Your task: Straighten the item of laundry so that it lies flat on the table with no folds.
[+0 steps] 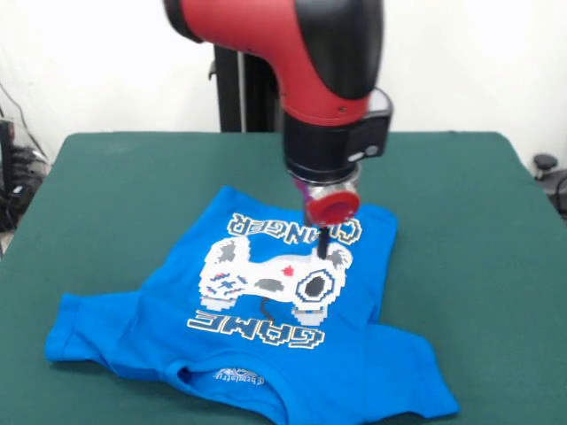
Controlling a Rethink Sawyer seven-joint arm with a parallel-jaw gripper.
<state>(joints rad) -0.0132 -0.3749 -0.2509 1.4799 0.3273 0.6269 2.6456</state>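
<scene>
You see the blue T-shirt (257, 328) lying print-up at the middle of the green desk (478, 257), collar toward the near edge. Its white lettering reads "GAME CHANGER". The gripper (324, 241) hovers over the controller print; you cannot tell the jaws' state. A white wall (478, 62) stands behind.

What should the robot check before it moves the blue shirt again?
1. T-shirt fully on the table: ok.
2. Shirt lies flat: not ok, the edge farthest from the collar looks folded under and bunched.
3. Sleeves spread: ok, both stick out sideways.
4. Gripper over the shirt: ok, its tip is above the controller print.
5. Gripper holding cloth: cannot tell.
6. Room on the table to spread: ok.
</scene>
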